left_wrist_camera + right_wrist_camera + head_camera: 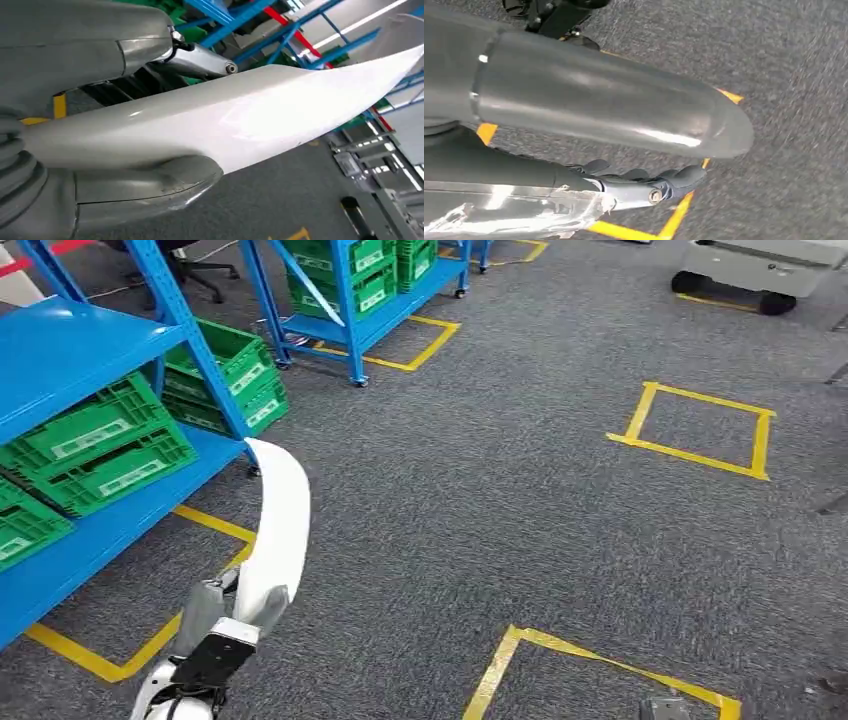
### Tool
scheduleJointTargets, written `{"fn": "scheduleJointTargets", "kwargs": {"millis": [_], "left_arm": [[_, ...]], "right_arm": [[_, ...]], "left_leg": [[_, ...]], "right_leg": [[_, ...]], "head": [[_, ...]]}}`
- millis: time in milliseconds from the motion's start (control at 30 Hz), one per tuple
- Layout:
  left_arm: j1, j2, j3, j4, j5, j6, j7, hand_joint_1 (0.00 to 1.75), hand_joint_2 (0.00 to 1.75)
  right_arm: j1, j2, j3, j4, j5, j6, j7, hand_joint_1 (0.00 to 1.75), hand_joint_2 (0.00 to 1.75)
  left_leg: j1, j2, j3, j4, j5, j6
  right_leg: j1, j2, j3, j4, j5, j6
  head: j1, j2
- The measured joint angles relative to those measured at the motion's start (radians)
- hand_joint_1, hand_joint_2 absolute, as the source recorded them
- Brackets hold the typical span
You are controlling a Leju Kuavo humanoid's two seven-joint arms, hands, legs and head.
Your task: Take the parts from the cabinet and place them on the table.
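Note:
My left hand [222,618] grips the lower end of a long, curved white part [278,515], which rises up and tilts toward the blue cabinet [70,350]. In the left wrist view the white part [240,112] crosses the picture, with the thumb [145,187] on one side and a silver finger [200,57] on the other. My right hand [574,100] hangs over the grey carpet with nothing in it. Its thick thumb is straight and its dark fingers [674,179] lie apart from the thumb.
The blue cabinet at the left holds green crates [100,445], and more green crates [235,375] stand on its low shelf. A second blue rack [350,290] stands behind. Yellow tape squares [700,430] mark the grey carpet. A white wheeled machine [760,265] is at the far right.

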Motion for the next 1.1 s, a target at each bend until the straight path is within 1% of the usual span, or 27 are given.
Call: {"fn": "scheduleJointTargets", "kwargs": {"millis": [33,100,133,167,200,300,333,367,400,467,500,533,600,633,667,700,733,800,833,867,900,933,967,1000,1033,1067,1100], "left_arm": [[0.000,0.000,0.001,0.002,0.000,0.002,-0.005,1.75,1.75],[-0.002,-0.003,0.005,0.004,0.002,0.003,-0.013,1.75,1.75],[-0.004,-0.005,0.006,0.005,0.002,-0.001,-0.013,1.75,1.75],[-0.006,-0.005,0.007,0.005,-0.001,-0.007,-0.012,1.75,1.75],[-0.007,-0.005,0.008,0.005,-0.006,-0.013,-0.008,1.75,1.75],[-0.009,-0.005,0.008,0.006,-0.011,-0.037,0.005,1.75,1.75],[-0.010,-0.005,0.009,0.006,-0.009,-0.047,0.005,1.75,1.75],[-0.010,-0.005,0.009,0.006,-0.008,-0.053,0.005,1.75,1.75],[-0.011,-0.005,0.010,0.006,-0.004,-0.062,0.005,1.75,1.75],[-0.010,-0.003,0.013,0.006,0.003,-0.079,0.005,1.75,1.75],[-0.010,-0.002,0.013,0.008,0.005,-0.087,0.005,1.75,1.75],[-0.010,-0.001,0.013,0.010,0.009,-0.093,0.005,1.75,1.75],[-0.012,-0.001,0.014,0.010,0.009,-0.096,0.005,1.75,1.75],[-0.013,-0.002,0.014,0.010,0.010,-0.096,0.005,1.75,1.75],[-0.014,-0.002,0.014,0.010,0.010,-0.096,0.005,1.75,1.75],[-0.015,-0.002,0.014,0.010,0.010,-0.096,0.005,1.75,1.75],[-0.017,-0.002,0.014,0.010,0.011,-0.097,0.004,1.75,1.75],[-0.019,-0.002,0.015,0.010,0.012,-0.105,0.003,1.75,1.75],[-0.021,-0.003,0.015,0.010,0.012,-0.109,0.003,1.75,1.75],[-0.025,-0.003,0.015,0.010,0.012,-0.114,0.003,1.75,1.75],[-0.025,-0.005,0.015,0.010,0.011,-0.117,0.002,1.75,1.75],[-0.024,-0.005,0.015,0.010,0.010,-0.119,0.002,1.75,1.75],[-0.024,-0.004,0.017,0.012,0.010,-0.122,0.001,1.75,1.75],[-0.024,-0.005,0.018,0.013,0.009,-0.125,0.001,1.75,1.75],[-0.024,-0.005,0.018,0.014,0.008,-0.127,0.001,1.75,1.75],[-0.024,-0.005,0.018,0.015,0.007,-0.129,0.001,1.75,1.75],[-0.025,-0.005,0.018,0.016,0.007,-0.129,0.001,1.75,1.75]], "right_arm": [[0.002,0.000,0.000,0.000,0.002,0.000,0.000,0.00,0.00],[0.003,0.000,-0.002,0.000,0.006,0.000,0.000,0.00,0.00],[0.002,0.000,-0.005,0.000,0.009,0.000,0.000,0.00,0.00],[-0.002,0.002,-0.006,0.000,0.013,0.001,0.000,0.00,0.00],[-0.006,0.004,-0.008,0.000,0.016,0.001,0.000,0.00,0.00],[-0.005,0.004,-0.020,0.000,0.024,0.004,0.000,0.00,0.00],[-0.004,0.005,-0.026,0.000,0.029,0.004,0.000,0.00,0.00],[-0.004,0.005,-0.027,0.000,0.032,0.004,0.000,0.00,0.00],[-0.007,0.005,-0.031,0.000,0.036,0.006,0.000,0.00,0.00],[-0.012,0.005,-0.041,0.000,0.040,0.006,-0.002,0.00,0.00],[-0.011,0.005,-0.047,0.000,0.041,0.006,-0.003,0.00,0.00],[-0.009,0.005,-0.053,0.000,0.041,0.006,-0.004,0.00,0.00],[-0.006,0.006,-0.059,0.000,0.043,0.006,-0.005,0.00,0.00],[-0.007,0.008,-0.062,0.000,0.044,0.006,-0.006,0.00,0.00],[-0.008,0.008,-0.066,-0.001,0.044,0.006,-0.006,0.00,0.00],[-0.011,0.009,-0.068,-0.001,0.044,0.006,-0.006,0.00,0.00],[-0.011,0.009,-0.071,-0.002,0.044,0.006,-0.008,0.00,0.00],[-0.001,0.009,-0.079,-0.002,0.044,0.006,-0.008,0.00,0.00],[0.003,0.007,-0.084,-0.003,0.044,0.005,-0.008,0.00,0.00],[0.008,0.012,-0.086,-0.003,0.044,0.005,-0.010,0.00,0.00],[0.008,0.012,-0.090,-0.003,0.044,0.005,-0.010,0.00,0.00],[0.005,0.012,-0.094,-0.003,0.045,0.005,-0.010,0.00,0.00],[0.004,0.012,-0.100,-0.003,0.047,0.005,-0.012,0.00,0.00],[0.006,0.012,-0.103,-0.003,0.048,0.005,-0.012,0.00,0.00],[0.010,0.012,-0.106,-0.003,0.050,0.005,-0.013,0.00,0.00],[0.013,0.012,-0.111,-0.003,0.051,0.004,-0.013,0.00,0.00],[0.015,0.012,-0.115,-0.003,0.052,0.004,-0.013,0.00,0.00]], "left_leg": [[0.000,0.012,0.001,0.000,0.000,0.000],[0.001,0.033,0.002,0.001,-0.002,-0.003],[0.002,0.043,0.005,0.001,-0.004,-0.007],[-0.006,0.051,0.007,0.003,-0.006,-0.015],[-0.011,0.058,0.005,0.006,-0.008,-0.021],[-0.010,0.083,0.005,0.006,-0.005,-0.035],[-0.007,0.075,0.003,0.009,-0.013,-0.045],[-0.005,0.030,-0.006,0.033,-0.036,-0.050],[-0.005,-0.001,-0.033,0.096,-0.079,-0.051],[-0.005,-0.020,-0.114,0.266,-0.158,-0.050],[-0.005,-0.023,-0.141,0.320,-0.173,-0.049],[-0.006,-0.024,-0.148,0.330,-0.162,-0.046],[-0.006,-0.029,-0.094,0.217,-0.078,-0.039],[-0.005,-0.047,-0.048,0.124,-0.031,-0.035],[-0.002,-0.088,-0.011,0.053,-0.007,-0.032],[0.003,-0.114,0.000,0.017,-0.019,-0.031],[0.001,-0.104,-0.007,0.023,-0.018,-0.033],[-0.007,-0.088,-0.009,0.024,-0.016,-0.023],[0.002,-0.072,-0.008,0.014,-0.009,-0.015],[0.003,-0.062,-0.007,0.013,-0.006,-0.011],[0.002,-0.051,-0.008,0.013,-0.007,-0.005],[0.000,-0.037,-0.007,0.013,-0.008,-0.004],[-0.001,-0.021,-0.008,0.014,-0.008,-0.004],[-0.001,-0.007,-0.008,0.014,-0.009,-0.004],[-0.001,0.006,-0.007,0.014,-0.010,-0.003],[-0.001,0.017,-0.006,0.014,-0.012,-0.004],[0.000,0.028,-0.003,0.014,-0.014,-0.007]], "right_leg": [[-0.003,0.000,0.010,-0.012,0.016,0.002],[-0.005,-0.011,0.087,-0.152,0.088,0.003],[-0.005,-0.034,0.145,-0.254,0.127,0.004],[0.001,-0.086,0.176,-0.318,0.121,0.005],[-0.001,-0.071,0.182,-0.320,0.129,-0.013],[0.005,-0.039,0.165,-0.311,0.130,-0.037],[-0.001,-0.027,0.165,-0.316,0.136,-0.048],[-0.002,-0.020,0.162,-0.316,0.139,-0.052],[-0.002,-0.010,0.158,-0.316,0.142,-0.057],[0.000,0.014,0.148,-0.316,0.146,-0.064],[0.002,0.025,0.145,-0.316,0.148,-0.066],[0.004,0.038,0.144,-0.315,0.150,-0.065],[0.004,0.067,0.142,-0.314,0.154,-0.061],[0.004,0.081,0.142,-0.314,0.156,-0.058],[0.002,0.092,0.140,-0.313,0.159,-0.054],[0.009,0.103,0.131,-0.303,0.159,-0.049],[0.004,0.110,0.123,-0.304,0.164,-0.042],[-0.003,0.131,0.118,-0.315,0.173,-0.027],[-0.001,0.139,0.105,-0.313,0.175,-0.022],[0.002,0.089,0.098,-0.296,0.161,-0.021],[0.004,0.045,0.077,-0.249,0.127,-0.017],[0.002,0.018,0.041,-0.168,0.084,-0.010],[0.000,0.006,-0.003,-0.074,0.042,-0.006],[-0.001,0.002,-0.031,-0.008,0.020,-0.003],[-0.003,0.000,-0.039,0.011,0.023,0.000],[-0.005,-0.001,-0.021,-0.017,0.045,0.001],[-0.007,-0.008,0.018,-0.086,0.081,0.002]], "head": [[0.000,0.000],[0.000,0.000],[0.000,0.000],[0.001,0.000],[-0.001,0.000],[-0.004,0.000],[-0.005,0.000],[-0.008,0.000],[-0.010,0.000],[-0.012,0.000],[-0.012,0.000],[-0.011,0.000],[-0.011,0.000],[-0.012,0.000],[-0.012,0.000],[-0.012,0.000],[-0.010,0.000],[-0.013,0.000],[-0.015,0.000],[-0.009,0.000],[0.001,0.000],[-0.001,0.000],[0.000,0.000],[0.000,0.000],[0.000,0.000],[0.000,0.000],[0.000,0.000]]}}
